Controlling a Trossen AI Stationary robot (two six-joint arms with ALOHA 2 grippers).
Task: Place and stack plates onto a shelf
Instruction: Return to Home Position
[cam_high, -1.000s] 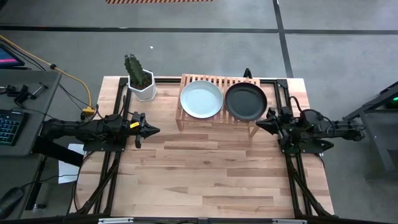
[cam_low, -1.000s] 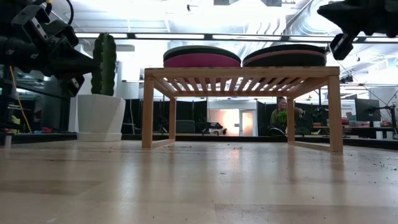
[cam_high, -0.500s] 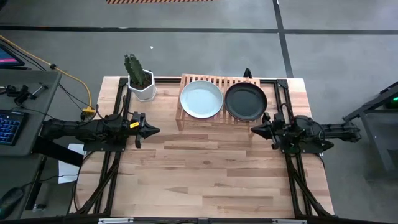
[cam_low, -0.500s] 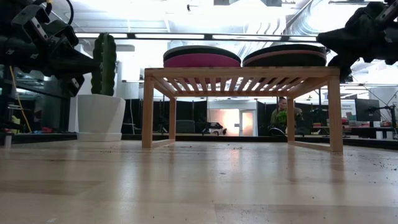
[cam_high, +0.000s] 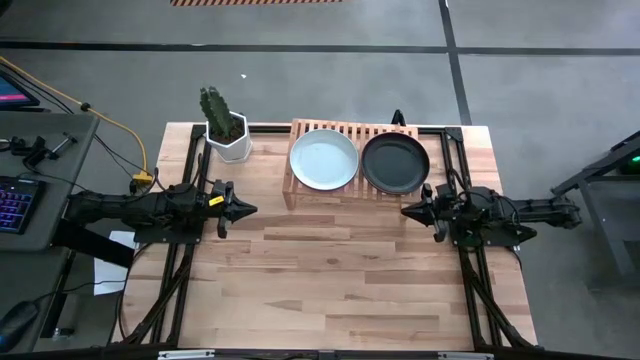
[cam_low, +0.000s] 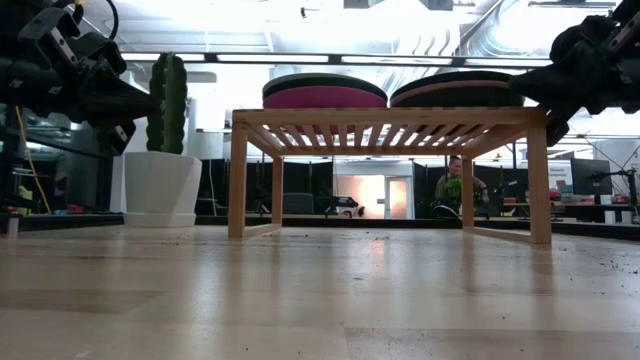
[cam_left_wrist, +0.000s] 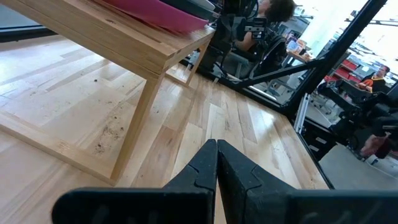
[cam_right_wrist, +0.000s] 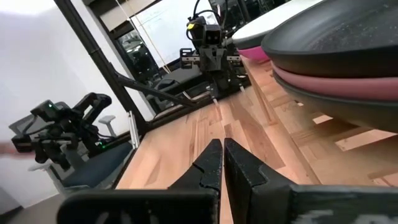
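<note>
The shelf (cam_high: 350, 132) stands at the table's far edge on its four legs (cam_low: 238, 180). Two stacks of plates rest on its slats. The left stack (cam_low: 324, 92) has a pale mint plate (cam_high: 323, 159) on top and a hot pink one lower down. The right stack (cam_low: 457, 90) has a black plate (cam_high: 395, 164) on top and a light pink one between dark ones (cam_right_wrist: 336, 74). My left gripper (cam_high: 254, 209) hovers shut over the table's left part. My right gripper (cam_high: 404, 211) hovers shut just in front of the shelf's right end. Both hold nothing.
A white hexagonal pot with a green cactus (cam_high: 228, 135) stands left of the shelf at the far edge. The wooden table top (cam_high: 340, 280) lies open between the arms and toward the near edge. A person (cam_low: 452, 185) sits far behind the table.
My right gripper has come down beside the shelf's right end and a little toward the table's left, tipping until it points level. It has stayed shut. The plates and shelf have not moved.
</note>
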